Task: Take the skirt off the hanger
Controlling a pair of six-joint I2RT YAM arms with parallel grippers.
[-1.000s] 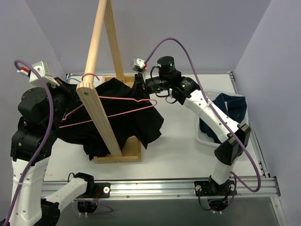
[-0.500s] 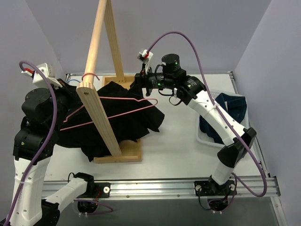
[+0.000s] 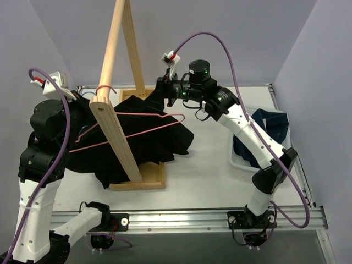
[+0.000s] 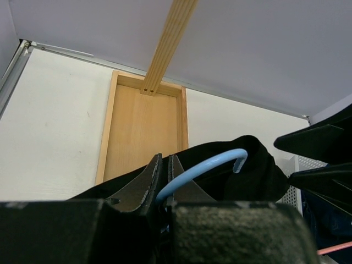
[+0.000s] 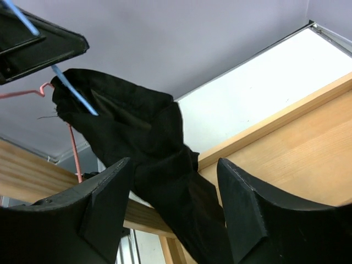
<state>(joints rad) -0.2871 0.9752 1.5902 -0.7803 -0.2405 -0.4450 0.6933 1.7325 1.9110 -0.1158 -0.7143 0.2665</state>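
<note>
The black skirt (image 3: 154,143) hangs in folds around the wooden rack. Its top is bunched on a blue wire hanger (image 4: 203,168). My left gripper (image 4: 163,159) is shut on that hanger's hook, at the left of the rack (image 3: 80,107). My right gripper (image 3: 154,100) hovers open over the skirt's far corner. In the right wrist view a fold of the skirt (image 5: 148,137) runs between the spread fingers of the right gripper (image 5: 173,165) without being pinched. The blue hanger's wire (image 5: 74,91) shows at the fold's upper end.
A wooden rack with a slanted post (image 3: 113,118) and a flat base (image 4: 143,126) stands mid-table. A pink wire hanger (image 3: 132,129) lies across the skirt. At the right, a white basket (image 3: 237,160) holds a dark blue garment (image 3: 272,124).
My right gripper went from shut on the skirt's far corner to open and rose slightly toward the far side of the table. The skirt's right edge sagged. The left arm shifted a little right.
</note>
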